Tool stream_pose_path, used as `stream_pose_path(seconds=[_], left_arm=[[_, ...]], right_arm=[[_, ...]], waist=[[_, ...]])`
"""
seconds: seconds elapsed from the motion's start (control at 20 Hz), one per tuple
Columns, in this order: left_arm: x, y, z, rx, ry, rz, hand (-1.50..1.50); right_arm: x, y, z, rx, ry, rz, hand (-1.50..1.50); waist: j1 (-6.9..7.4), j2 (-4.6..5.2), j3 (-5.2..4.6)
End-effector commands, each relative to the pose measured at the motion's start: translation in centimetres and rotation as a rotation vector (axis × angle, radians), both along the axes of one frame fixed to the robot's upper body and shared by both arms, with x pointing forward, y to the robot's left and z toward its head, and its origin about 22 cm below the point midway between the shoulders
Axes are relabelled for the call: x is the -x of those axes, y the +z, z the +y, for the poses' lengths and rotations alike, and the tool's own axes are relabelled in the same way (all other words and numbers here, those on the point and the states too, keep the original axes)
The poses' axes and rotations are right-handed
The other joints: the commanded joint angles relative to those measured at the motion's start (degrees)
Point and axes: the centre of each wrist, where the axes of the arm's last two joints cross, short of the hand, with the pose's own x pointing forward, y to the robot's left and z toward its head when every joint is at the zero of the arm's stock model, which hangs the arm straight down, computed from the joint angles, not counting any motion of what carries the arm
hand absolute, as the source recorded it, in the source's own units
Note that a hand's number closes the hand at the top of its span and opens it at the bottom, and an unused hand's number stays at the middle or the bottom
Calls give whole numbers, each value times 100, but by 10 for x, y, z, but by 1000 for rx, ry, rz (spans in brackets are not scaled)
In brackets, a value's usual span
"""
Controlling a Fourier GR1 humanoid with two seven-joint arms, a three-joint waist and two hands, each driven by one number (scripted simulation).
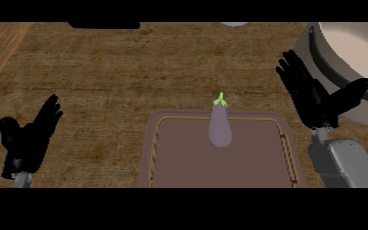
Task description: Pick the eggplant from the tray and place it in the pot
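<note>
Nearest the viewer, the brown tray lies at the lower centre of the counter, and the eggplant rests lengthwise on its far half, green stem pointing away over the rim, free of both hands. At the left edge the left hand rests with fingers straight and apart, holding nothing. The right hand stands just right of the tray, fingers extended and spread, thumb out, empty; it lies between eggplant and pot, which suits it for the pick. Farthest, at the upper right, the grey pot sits partly out of view, its pale interior open to receive the eggplant. The grasp is not yet begun.
</note>
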Motion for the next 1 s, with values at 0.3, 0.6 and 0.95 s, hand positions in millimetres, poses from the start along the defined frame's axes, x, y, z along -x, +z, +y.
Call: stream_pose_path(seconds=[0.3, 0.6, 0.95], left_arm=[[-46, 72, -60, 116, -199, -427, 0], [-61, 83, -70, 164, -200, -526, 0], [-74, 86, -88, 173, -200, -519, 0]], right_arm=[[-43, 42, 20, 244, 594, 1, 150], [-48, -15, -45, 10, 749, 76, -150], [-89, 33, -60, 147, 958, 6, -150]], waist=[[523, 137, -60], [307, 281, 42], [320, 226, 28]])
